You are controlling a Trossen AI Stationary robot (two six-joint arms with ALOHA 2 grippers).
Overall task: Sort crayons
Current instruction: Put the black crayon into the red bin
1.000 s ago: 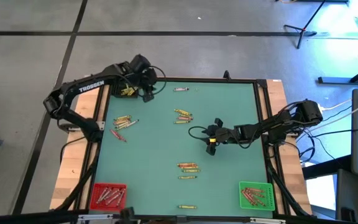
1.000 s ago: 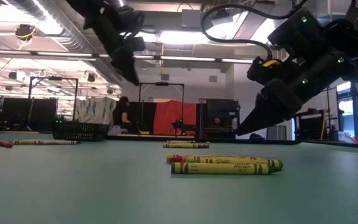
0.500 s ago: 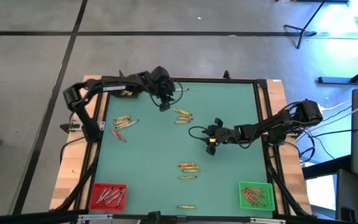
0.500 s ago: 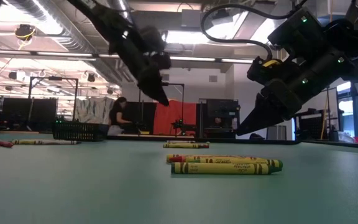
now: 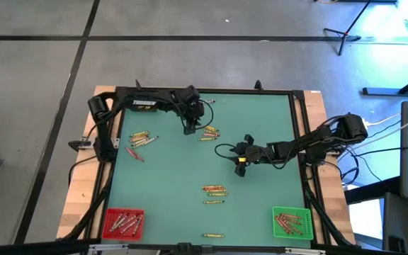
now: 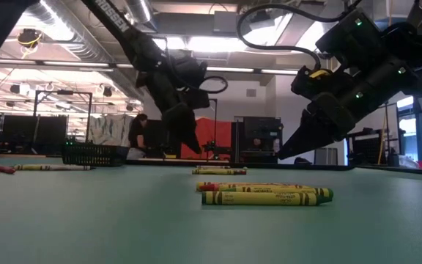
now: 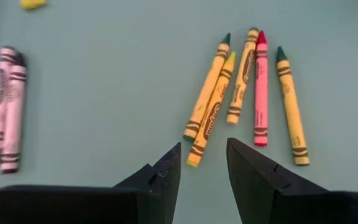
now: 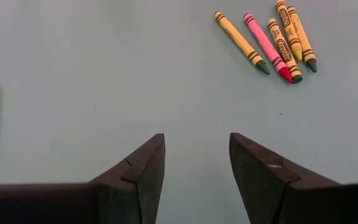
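My left end effector [image 7: 202, 163] hangs spread and empty over five crayons [image 7: 247, 93] at the counter's [image 5: 261, 212] twelve o'clock. They lie so close I may pinch two. Right end effector [image 8: 196, 158], spread, waits mid-counter.

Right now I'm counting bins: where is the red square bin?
In the high view the red square bin sits at the table's near left corner, crayons inside, opposite the green square bin at the near right corner.
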